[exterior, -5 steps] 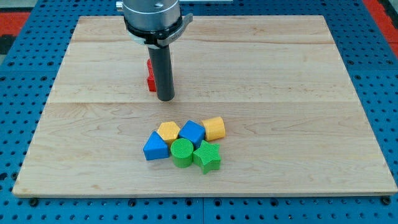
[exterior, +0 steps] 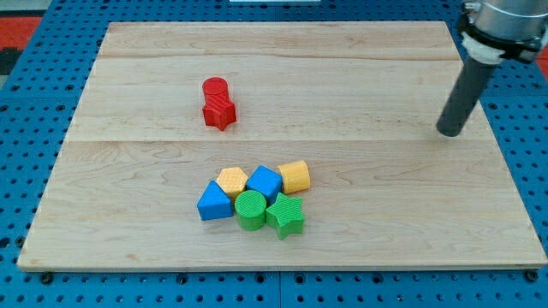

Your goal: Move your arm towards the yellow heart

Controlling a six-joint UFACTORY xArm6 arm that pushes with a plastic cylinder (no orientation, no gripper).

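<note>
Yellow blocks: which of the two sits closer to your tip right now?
The yellow block at the cluster's right end, beside the blue cube. My tip stands far right; the other yellow block lies further left.

My tip at view's right.

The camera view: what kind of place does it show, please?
Probably a robotics lab bench: a wooden board on a blue perforated base, small coloured blocks like the red ones, and my tip.
</note>
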